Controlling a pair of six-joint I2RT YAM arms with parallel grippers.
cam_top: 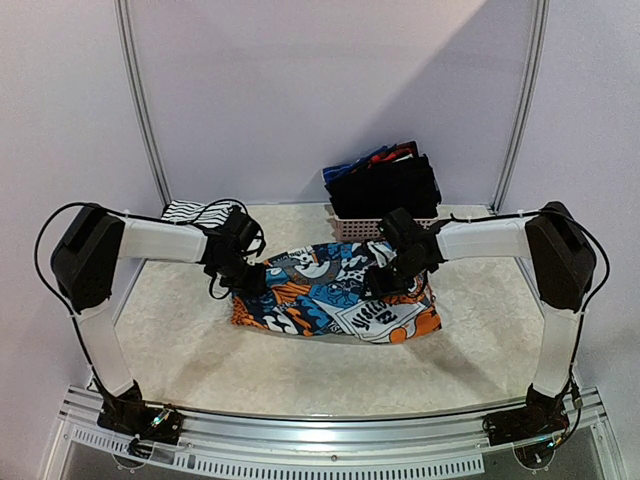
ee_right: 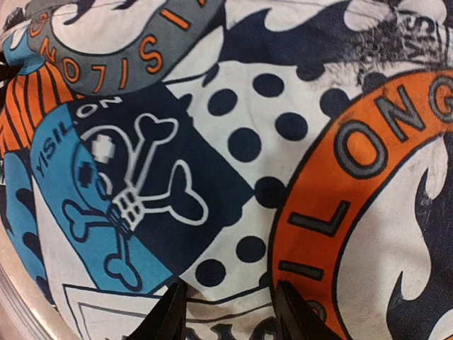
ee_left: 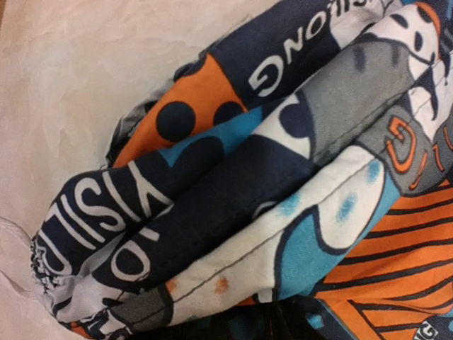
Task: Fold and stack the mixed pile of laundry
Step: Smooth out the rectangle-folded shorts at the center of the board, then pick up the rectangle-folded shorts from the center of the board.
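The graphic print garment (cam_top: 335,292), in blue, orange, white and black, is spread across the middle of the table (cam_top: 300,375) in the top view, just below the pink latticed basket (cam_top: 352,229). Its left edge is met by the left gripper (cam_top: 248,276) and its upper right part by the right gripper (cam_top: 388,280), both lowered onto the cloth. In the left wrist view the garment is seen bunched into thick rolled folds that fill most of the frame, with bare table at the upper left; the fingers are hidden there, so whether they are closed on the cloth cannot be told. In the right wrist view the print lies close to the lens, a skull and crossbones at centre left and an orange lettered band at the right. Two dark fingers (ee_right: 170,319) are seen standing apart at the bottom edge with printed cloth in the gap; whether any cloth is pinched cannot be told. Plain black garments (cam_top: 385,187) are heaped in the basket at the upper centre of the top view, with bits of blue and red (cam_top: 365,158) on top of them. A white garment with thin black stripes (cam_top: 190,212) lies at the table's far left corner, partly behind the left arm.
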